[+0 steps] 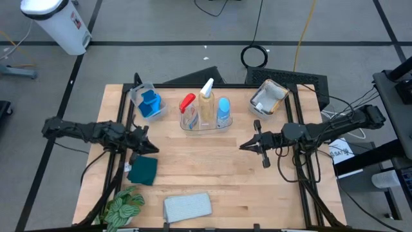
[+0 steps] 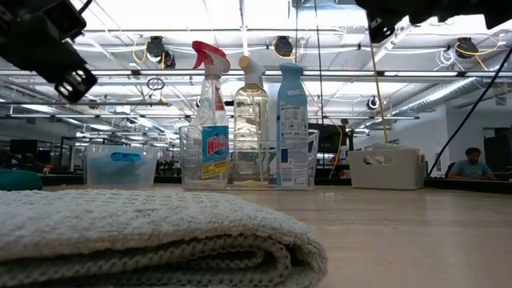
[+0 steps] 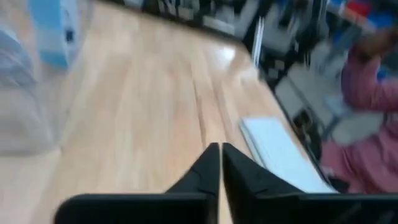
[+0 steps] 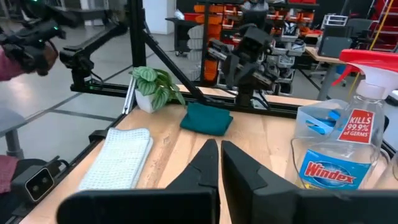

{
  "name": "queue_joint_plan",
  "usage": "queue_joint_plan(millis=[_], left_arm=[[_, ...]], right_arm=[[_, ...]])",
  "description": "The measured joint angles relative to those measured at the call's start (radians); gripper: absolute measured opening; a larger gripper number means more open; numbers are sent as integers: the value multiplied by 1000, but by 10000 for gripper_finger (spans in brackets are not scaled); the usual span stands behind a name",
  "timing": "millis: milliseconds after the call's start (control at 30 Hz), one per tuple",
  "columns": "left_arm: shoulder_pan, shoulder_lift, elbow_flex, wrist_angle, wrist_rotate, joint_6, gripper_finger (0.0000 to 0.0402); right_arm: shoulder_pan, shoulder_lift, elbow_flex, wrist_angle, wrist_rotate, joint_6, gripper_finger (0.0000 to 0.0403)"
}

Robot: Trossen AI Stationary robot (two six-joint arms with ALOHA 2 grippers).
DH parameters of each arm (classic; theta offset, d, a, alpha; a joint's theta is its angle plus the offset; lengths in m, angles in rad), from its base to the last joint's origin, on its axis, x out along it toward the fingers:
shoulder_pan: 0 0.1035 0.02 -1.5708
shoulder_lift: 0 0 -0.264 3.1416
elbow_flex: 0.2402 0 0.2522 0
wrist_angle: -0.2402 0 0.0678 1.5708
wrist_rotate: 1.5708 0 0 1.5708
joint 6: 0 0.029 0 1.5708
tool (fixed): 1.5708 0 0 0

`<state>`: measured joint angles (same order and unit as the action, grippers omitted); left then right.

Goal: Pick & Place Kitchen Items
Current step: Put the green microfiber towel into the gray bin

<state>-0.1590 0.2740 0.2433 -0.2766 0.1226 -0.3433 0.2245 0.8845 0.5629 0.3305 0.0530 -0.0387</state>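
Closest to you in the low view lies the grey folded towel [image 2: 152, 236], flat at the front edge of the bench [image 1: 212, 161], beside the leafy plant [image 1: 122, 207]. Just behind it and toward the left arm's side sits the teal cloth [image 1: 143, 171]. The three bottles stand upright together in a clear tub [image 1: 206, 121] at the middle back: red-trigger bottle [image 1: 187, 106], white-trigger bottle [image 1: 206, 100] and blue-capped bottle [image 1: 223, 111]. A blue sponge [image 1: 150, 103] rests in a second clear tub [image 1: 147, 102] at the back left, and a grey tub [image 1: 269, 98] sits at the back right. Your left claw [image 1: 147, 144] hangs above the bench just behind the teal cloth, its fingers pressed together with nothing between them. Your right claw [image 1: 248, 145] hangs over bare wood right of centre, equally shut and empty. I judge you are between items, with no pick begun: neither claw touches anything. The teal cloth looks like the nearest candidate for the left arm. To take it you would need to spread the fingers, carry the claw forward over the cloth and come down onto it; being soft and flat, it will likely need a pinch at a fold or edge.
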Motion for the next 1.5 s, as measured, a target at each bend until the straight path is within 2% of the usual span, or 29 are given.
queue_joint_plan(millis=[233,400,567,733,933,1067,1167,1367,1500], left_arm=[[-149,340,202,-255,0,-108,4],[-264,590,307,-463,-43,-296,3],[-372,804,333,-575,14,-517,2],[-439,971,333,-605,16,-628,4],[-437,1088,337,-483,11,-588,6],[-390,1117,339,-276,-34,-520,4],[-337,1119,331,-126,-75,-427,4],[-177,1166,332,204,-254,-200,4],[-51,1262,333,461,-266,-86,8]], right_arm=[[0,0,0,-5,0,0,0],[0,0,0,-10,-1,0,0],[0,0,0,-11,-1,0,0],[0,0,0,-9,-1,0,0],[0,0,0,-6,-1,1,0],[0,0,0,-5,-1,0,0],[0,0,0,-5,-1,0,0],[0,0,0,-4,1,0,0],[-1,1,0,0,2,0,0]])
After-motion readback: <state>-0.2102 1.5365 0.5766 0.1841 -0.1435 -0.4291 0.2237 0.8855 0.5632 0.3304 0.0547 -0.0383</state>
